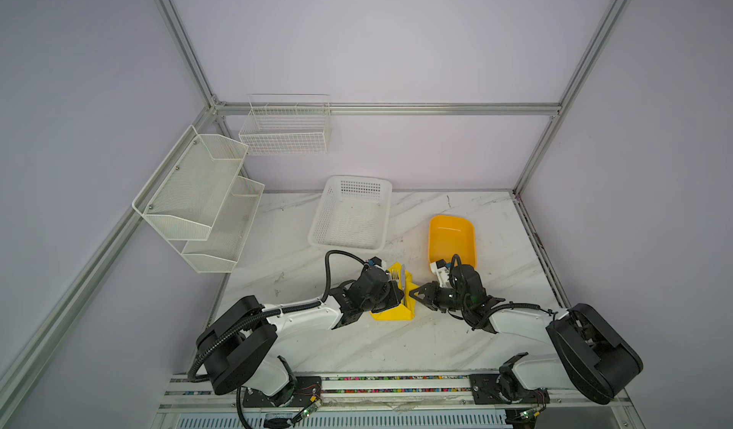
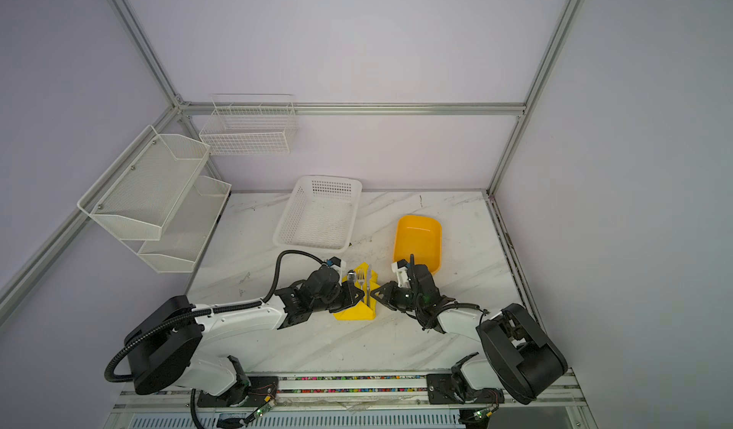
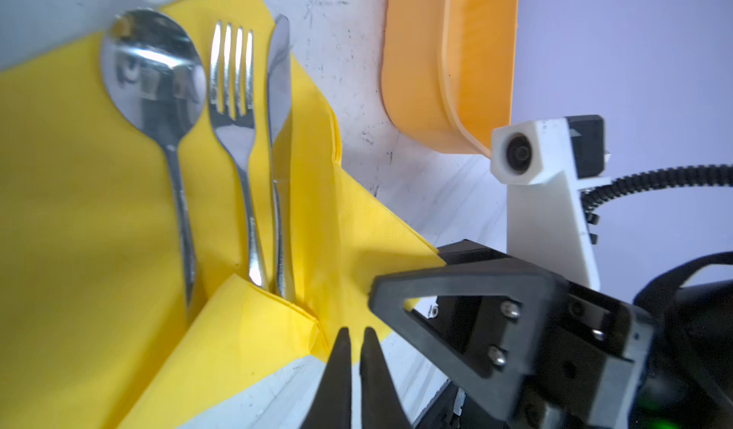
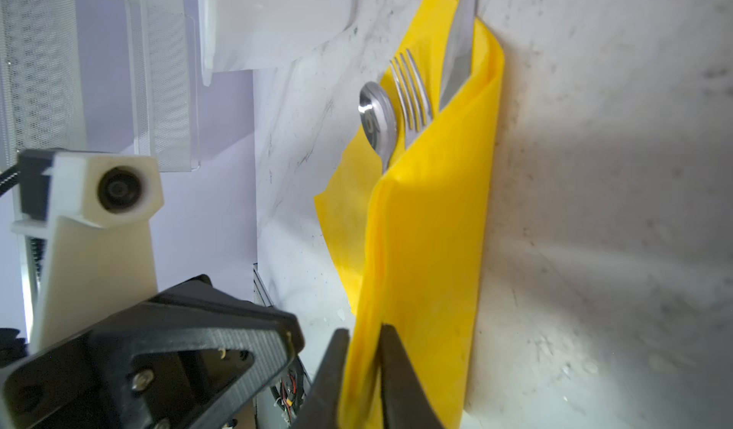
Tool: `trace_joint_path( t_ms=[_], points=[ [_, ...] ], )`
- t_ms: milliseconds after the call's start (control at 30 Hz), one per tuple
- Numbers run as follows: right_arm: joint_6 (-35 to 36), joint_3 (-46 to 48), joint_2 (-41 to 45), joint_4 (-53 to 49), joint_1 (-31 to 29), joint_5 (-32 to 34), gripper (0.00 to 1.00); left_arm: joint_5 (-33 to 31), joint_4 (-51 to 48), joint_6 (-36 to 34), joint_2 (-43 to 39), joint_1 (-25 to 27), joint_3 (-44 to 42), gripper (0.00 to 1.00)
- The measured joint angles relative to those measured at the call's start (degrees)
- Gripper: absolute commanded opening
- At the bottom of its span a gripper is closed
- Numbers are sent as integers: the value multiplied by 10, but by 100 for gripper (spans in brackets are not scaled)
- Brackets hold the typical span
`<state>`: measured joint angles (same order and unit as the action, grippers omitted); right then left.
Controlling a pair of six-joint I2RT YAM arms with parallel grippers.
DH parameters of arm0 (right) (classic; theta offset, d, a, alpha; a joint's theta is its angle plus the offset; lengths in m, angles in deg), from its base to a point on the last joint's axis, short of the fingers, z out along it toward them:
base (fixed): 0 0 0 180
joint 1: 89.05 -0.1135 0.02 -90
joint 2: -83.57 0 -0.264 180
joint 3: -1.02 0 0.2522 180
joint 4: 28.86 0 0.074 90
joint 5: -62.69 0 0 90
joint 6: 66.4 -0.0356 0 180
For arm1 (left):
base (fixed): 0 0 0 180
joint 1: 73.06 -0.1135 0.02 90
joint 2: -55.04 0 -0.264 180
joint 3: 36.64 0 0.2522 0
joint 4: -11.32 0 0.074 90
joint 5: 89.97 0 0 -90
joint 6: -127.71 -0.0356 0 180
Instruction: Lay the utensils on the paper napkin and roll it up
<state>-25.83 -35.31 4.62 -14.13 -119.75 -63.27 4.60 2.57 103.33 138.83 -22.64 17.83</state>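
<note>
While the spoon (image 3: pixel 152 73), fork (image 3: pixel 232 89) and knife (image 3: pixel 279 89) lie side by side on the yellow paper napkin (image 4: pixel 428 228), a flap covers their handles. The right gripper (image 4: pixel 363 335) is part open around the edge of that flap. The left gripper (image 3: pixel 357 331) is closed tight, just beside a folded corner. Everything sits on the table (image 1: pixel 396 339) near an orange tub (image 1: pixel 452 236).

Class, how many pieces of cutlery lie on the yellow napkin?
3: spoon, fork in the middle, knife, side by side on the napkin; its folds could hide another.
</note>
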Motion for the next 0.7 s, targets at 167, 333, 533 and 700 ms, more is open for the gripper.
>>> trace_joint_path(
  t_ms=[167, 333, 533, 700],
  points=[
    [9, -14, -22, -6, -10, 2, 24, -5, -4, 5, -2, -5, -10, 10],
    [19, -23, -35, -24, -19, 10, 18, -4, -4, 12, -2, -5, -11, 11],
    [32, -40, -35, -49, -36, 25, 11, -4, -4, 13, -2, -8, -11, 13],
    [49, -67, -36, -77, -68, 58, 9, 3, 0, 18, -24, -36, -37, 20]
  ],
)
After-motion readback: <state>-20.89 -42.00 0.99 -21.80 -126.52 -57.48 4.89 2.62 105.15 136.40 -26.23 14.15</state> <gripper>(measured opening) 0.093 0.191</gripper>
